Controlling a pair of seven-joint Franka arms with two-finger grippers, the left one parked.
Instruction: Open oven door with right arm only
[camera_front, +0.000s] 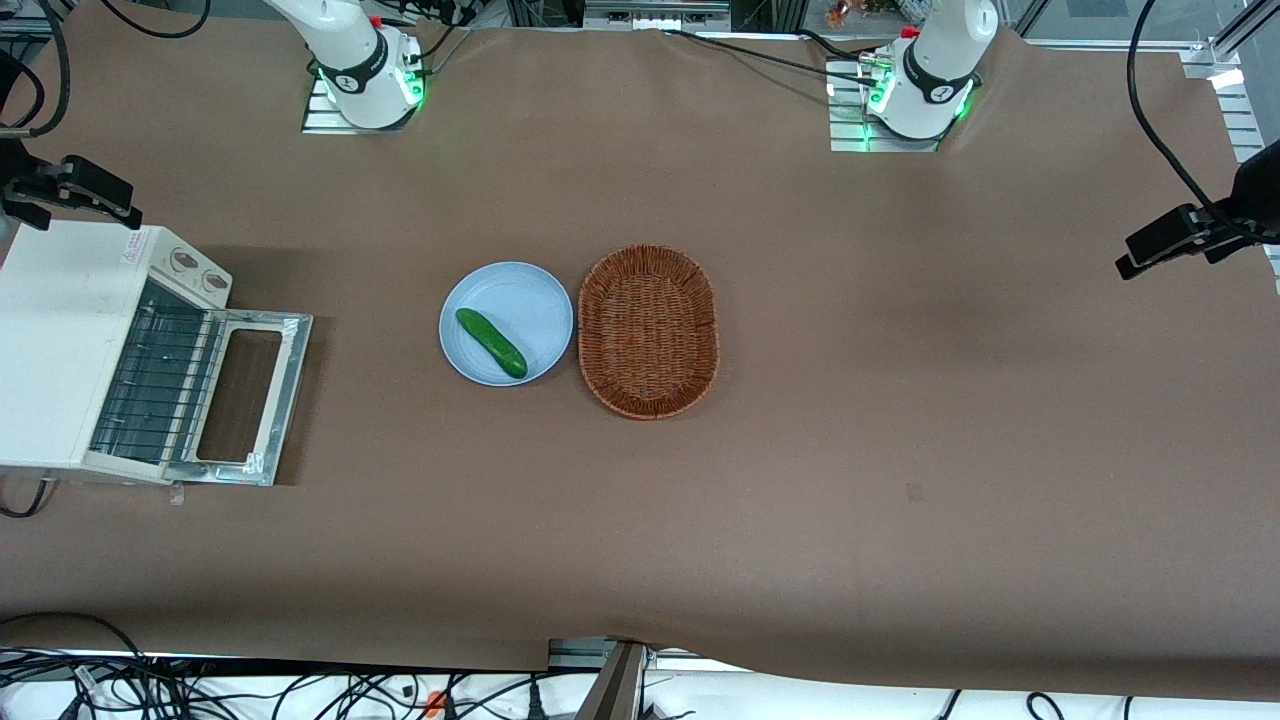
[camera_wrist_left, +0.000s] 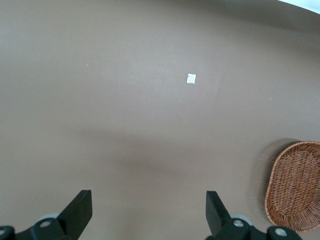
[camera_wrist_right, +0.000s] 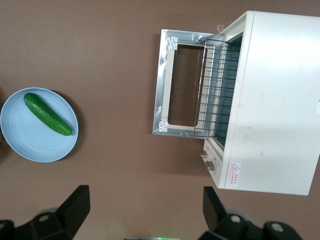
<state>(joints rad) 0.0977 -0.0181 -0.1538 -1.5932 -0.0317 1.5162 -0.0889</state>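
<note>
The right arm (camera_front: 345, 50) is cut off above its base by the front view's edge. The gripper (camera_wrist_right: 145, 210) (fingers spread wide) shows only its tips. The oven door (camera_front: 250, 398) hides its handle underneath.

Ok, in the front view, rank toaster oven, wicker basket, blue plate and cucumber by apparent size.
1. Toaster oven, oven door folded down flat.
2. Wicker basket.
3. Blue plate.
4. Cucumber, lying on the plate.
All sit on the table, so the order looks reliable. The gripper hangs open above the oven.
</note>
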